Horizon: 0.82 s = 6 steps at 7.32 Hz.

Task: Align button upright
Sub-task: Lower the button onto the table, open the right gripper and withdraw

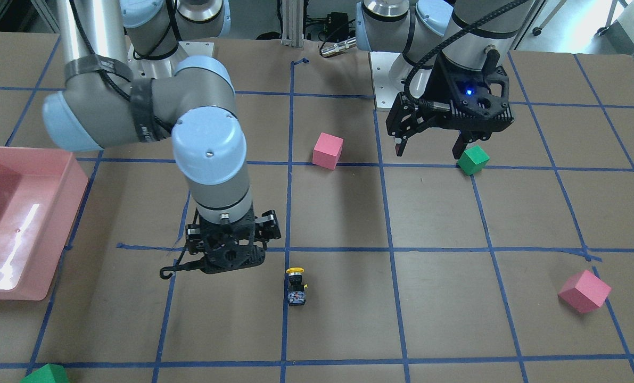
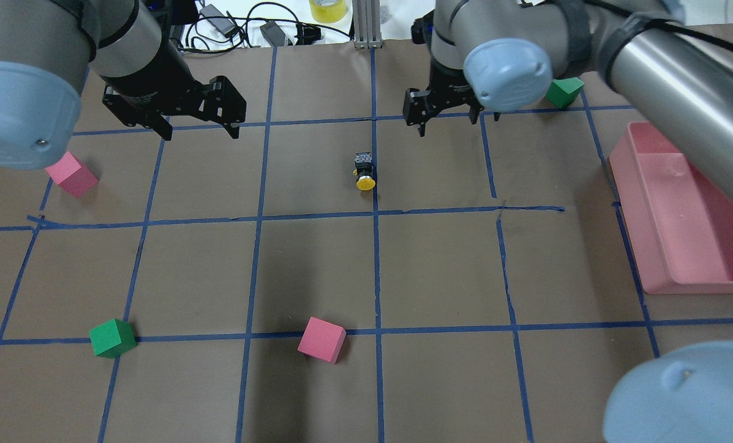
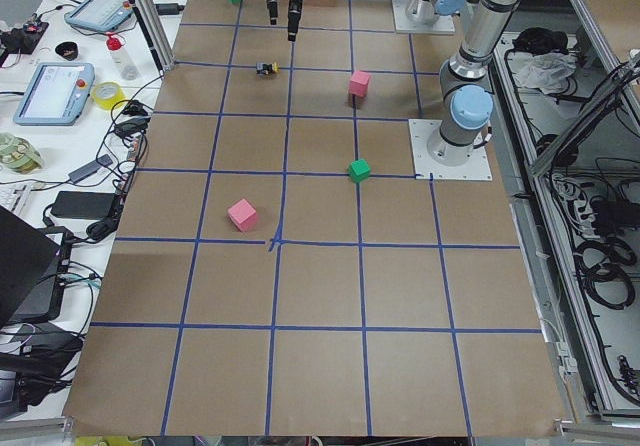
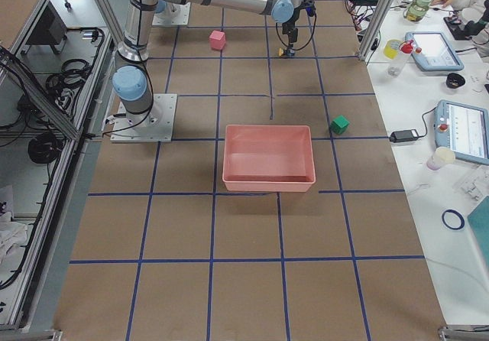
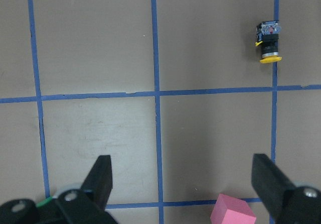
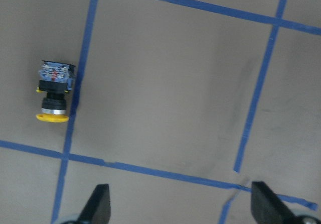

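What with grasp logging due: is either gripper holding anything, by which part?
Nothing. The left gripper and right gripper are open, empty; the button lies free.

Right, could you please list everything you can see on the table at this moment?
button: 1, yellow cap and black base, lying on its side by a blue tape line, mid-table.
pink cubes: 2, pink, one near the robot, one at its left.
green cubes: 2, green, one near left, one far right.
bin: 1, pink, robot's right.
table: 1, brown, blue tape grid.
left gripper: 1, black, open, far left.
right gripper: 1, black, open, beside the button.
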Available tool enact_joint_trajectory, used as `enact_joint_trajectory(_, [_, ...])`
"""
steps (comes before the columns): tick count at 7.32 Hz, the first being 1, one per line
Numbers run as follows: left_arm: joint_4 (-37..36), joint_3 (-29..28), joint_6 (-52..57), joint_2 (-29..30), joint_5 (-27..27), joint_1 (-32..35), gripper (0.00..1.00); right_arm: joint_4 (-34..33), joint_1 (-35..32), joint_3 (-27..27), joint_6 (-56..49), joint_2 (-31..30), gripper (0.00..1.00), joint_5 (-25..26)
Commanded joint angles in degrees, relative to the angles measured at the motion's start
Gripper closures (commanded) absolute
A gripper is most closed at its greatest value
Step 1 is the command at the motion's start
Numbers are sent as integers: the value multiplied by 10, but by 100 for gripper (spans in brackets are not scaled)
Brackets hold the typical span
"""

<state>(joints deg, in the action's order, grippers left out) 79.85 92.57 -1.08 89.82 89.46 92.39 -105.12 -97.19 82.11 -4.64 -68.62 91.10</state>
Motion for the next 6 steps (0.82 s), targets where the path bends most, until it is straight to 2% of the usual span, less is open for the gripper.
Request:
enact_joint_trajectory(1, [-54, 29, -3, 7, 0, 1, 0, 74, 87, 4, -39, -67, 0, 7])
enact_joint_trajectory(2, [-106, 59, -3, 12, 0, 1, 0, 92, 111, 4, -39, -84, 0, 15])
enact_joint_trajectory(3, [-184, 104, -3, 12, -2, 2, 0, 152, 116, 4, -35, -106, 0, 55])
enact_joint_trajectory(4, [-265, 150, -4, 13, -5, 7, 0, 180, 116, 4, -25, -115, 0, 66])
enact_joint_trajectory(6, [-442, 237, -20, 22, 4, 46, 0, 171, 111, 1, -27, -118, 0, 71])
